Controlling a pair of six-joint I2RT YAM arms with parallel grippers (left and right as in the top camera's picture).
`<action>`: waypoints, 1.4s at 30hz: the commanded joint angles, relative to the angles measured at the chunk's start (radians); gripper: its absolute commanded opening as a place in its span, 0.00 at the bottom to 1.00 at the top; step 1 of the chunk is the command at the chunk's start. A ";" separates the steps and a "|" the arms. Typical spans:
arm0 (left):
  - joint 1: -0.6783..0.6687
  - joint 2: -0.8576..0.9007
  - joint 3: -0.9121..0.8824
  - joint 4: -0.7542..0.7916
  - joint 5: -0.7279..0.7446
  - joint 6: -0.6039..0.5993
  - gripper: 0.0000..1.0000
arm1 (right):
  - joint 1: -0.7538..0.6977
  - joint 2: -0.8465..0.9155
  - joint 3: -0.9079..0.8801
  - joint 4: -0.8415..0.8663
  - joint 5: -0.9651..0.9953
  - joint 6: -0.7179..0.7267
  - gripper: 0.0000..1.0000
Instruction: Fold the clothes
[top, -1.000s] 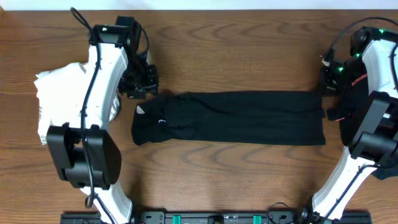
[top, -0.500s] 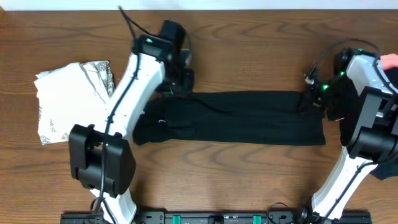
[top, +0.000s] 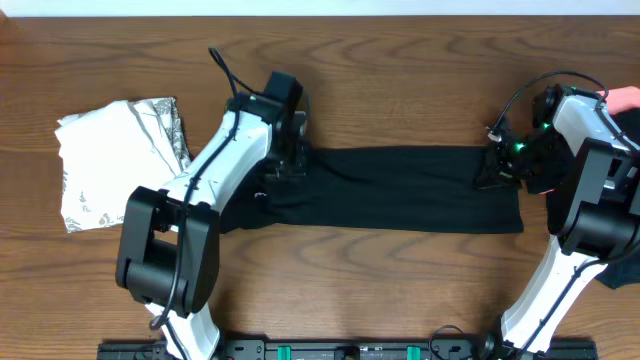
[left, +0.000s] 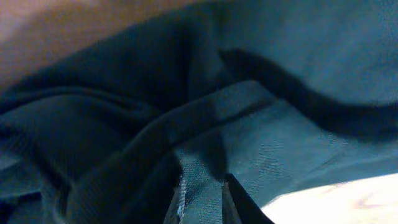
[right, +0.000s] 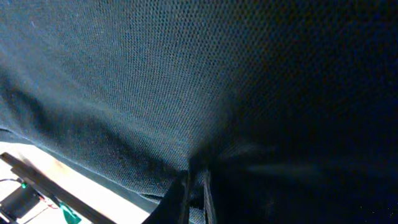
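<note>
A black shirt (top: 400, 190), folded into a long strip with a small white logo (top: 260, 195) near its left end, lies across the middle of the table. My left gripper (top: 290, 160) hovers above the strip near the left end. In the left wrist view it (left: 202, 199) is slightly open above the black shirt (left: 298, 137). My right gripper (top: 493, 170) is at the strip's far right corner. The right wrist view shows it (right: 194, 199) shut on a pinch of the black shirt (right: 124, 81).
A folded white, grey-printed garment (top: 120, 160) lies at the left of the wooden table (top: 400, 80). A pink piece (top: 625, 98) shows at the right edge behind the right arm. Both arm bases stand at the front edge.
The left arm has swung right and come down lower above the shirt's left part. The right gripper has shifted left onto the shirt's right corner.
</note>
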 joint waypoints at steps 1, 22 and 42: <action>0.006 0.007 -0.058 0.015 -0.039 0.003 0.22 | 0.006 -0.026 -0.005 0.001 -0.018 0.010 0.09; 0.128 0.016 -0.262 0.111 -0.017 0.002 0.36 | 0.000 -0.026 -0.005 0.001 -0.010 0.009 0.09; 0.128 0.016 -0.262 -0.050 -0.018 0.003 0.71 | -0.007 -0.026 -0.007 0.007 0.121 0.074 0.12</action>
